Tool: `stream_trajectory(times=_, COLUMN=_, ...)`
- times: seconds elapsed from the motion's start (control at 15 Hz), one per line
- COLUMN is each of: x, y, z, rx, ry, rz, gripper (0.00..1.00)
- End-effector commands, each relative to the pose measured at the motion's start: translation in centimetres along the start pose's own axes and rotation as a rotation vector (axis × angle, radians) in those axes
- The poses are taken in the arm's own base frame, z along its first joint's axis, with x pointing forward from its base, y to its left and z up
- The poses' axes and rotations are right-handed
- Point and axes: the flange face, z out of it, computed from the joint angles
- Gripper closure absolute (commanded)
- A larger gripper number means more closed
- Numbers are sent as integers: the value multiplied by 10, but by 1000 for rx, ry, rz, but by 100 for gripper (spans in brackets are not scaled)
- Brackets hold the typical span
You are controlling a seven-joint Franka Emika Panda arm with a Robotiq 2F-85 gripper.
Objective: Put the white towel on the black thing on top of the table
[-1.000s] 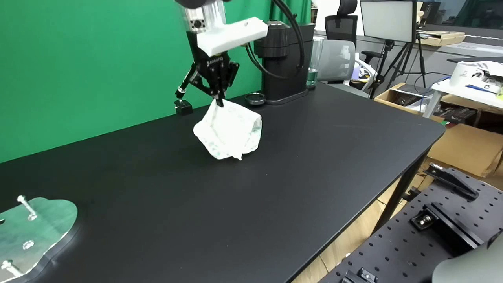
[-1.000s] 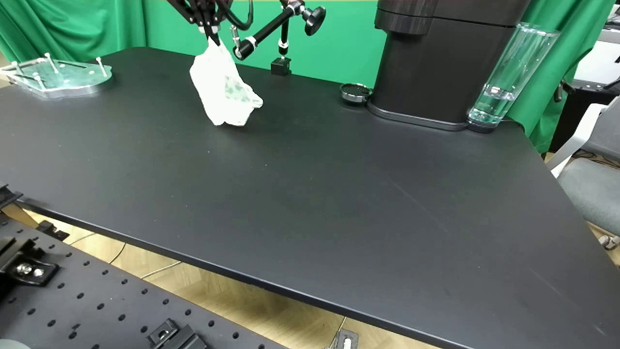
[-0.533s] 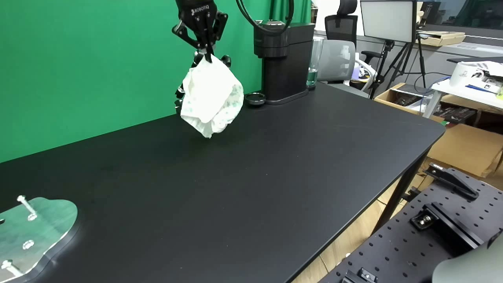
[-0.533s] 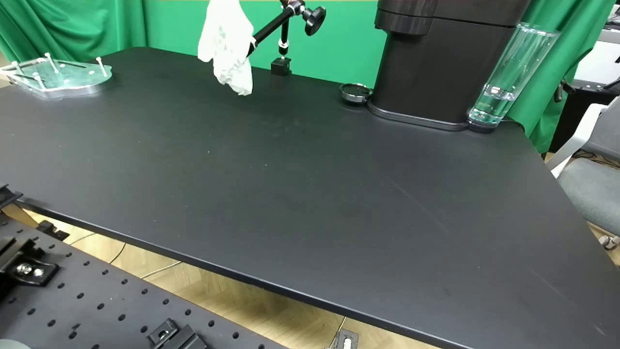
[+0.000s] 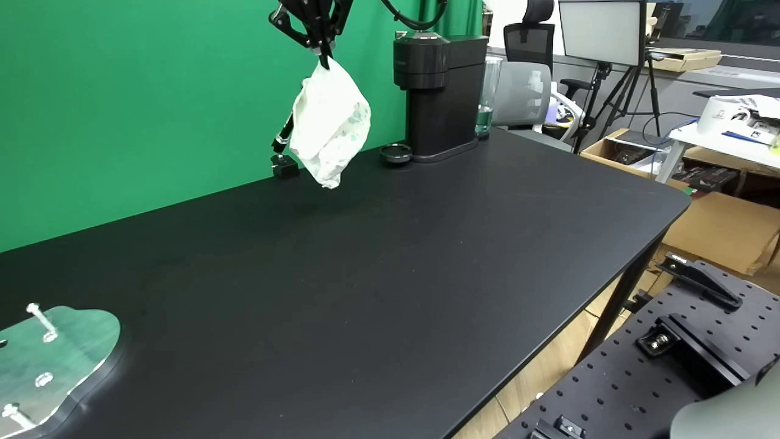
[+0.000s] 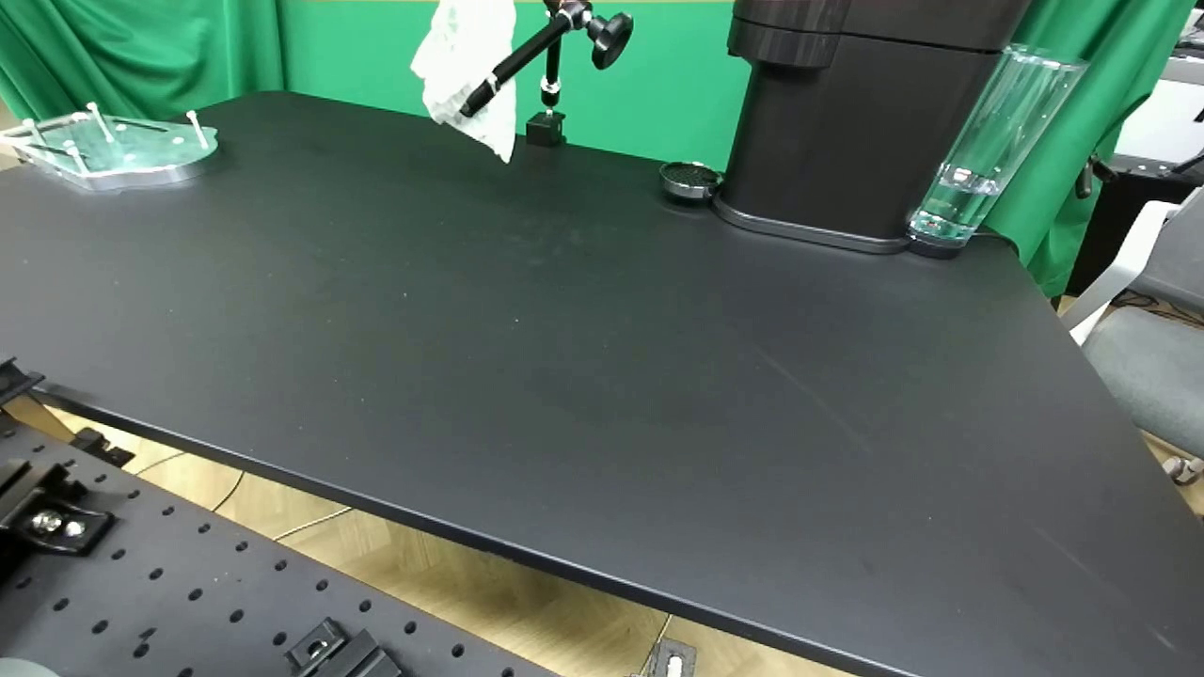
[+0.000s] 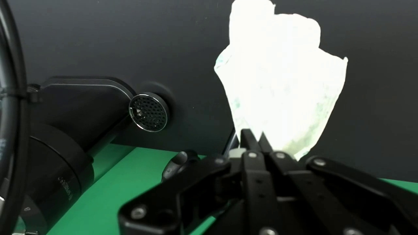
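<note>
The white towel [image 5: 332,122] with pale green marks hangs in the air from my gripper [image 5: 326,60], which is shut on its upper edge. The towel also shows in an exterior view [image 6: 466,61], where the gripper is above the frame, and in the wrist view [image 7: 277,75], in front of the closed fingertips [image 7: 256,135]. A black jointed arm stand [image 6: 531,52] is at the table's back edge. Its tip overlaps the front of the towel; I cannot tell if they touch. In an exterior view its base [image 5: 284,166] shows left of the towel.
A tall black machine [image 5: 439,97] with a water tank [image 6: 988,141] stands at the back, beside a round black perforated dish [image 6: 691,181]. A green translucent plate with pegs [image 5: 61,347] lies at the other end of the black table [image 6: 602,376]. A green screen [image 5: 134,91] stands behind.
My gripper has lifted the towel from close to the table and carried it back toward the green screen and the black stand. The gripper has left the top of an exterior view.
</note>
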Motion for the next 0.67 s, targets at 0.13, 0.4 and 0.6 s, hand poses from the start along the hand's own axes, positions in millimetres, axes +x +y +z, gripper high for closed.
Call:
stream_trajectory(times=0.13, x=18, y=5, z=25, rx=-42, ry=-43, rz=87, gripper=100)
stream_trajectory(times=0.4, x=17, y=13, z=47, rx=-46, ry=-75, rz=127, gripper=100)
stream_trajectory(times=0.6, x=13, y=25, z=60, rx=-54, ry=-96, rz=157, gripper=100)
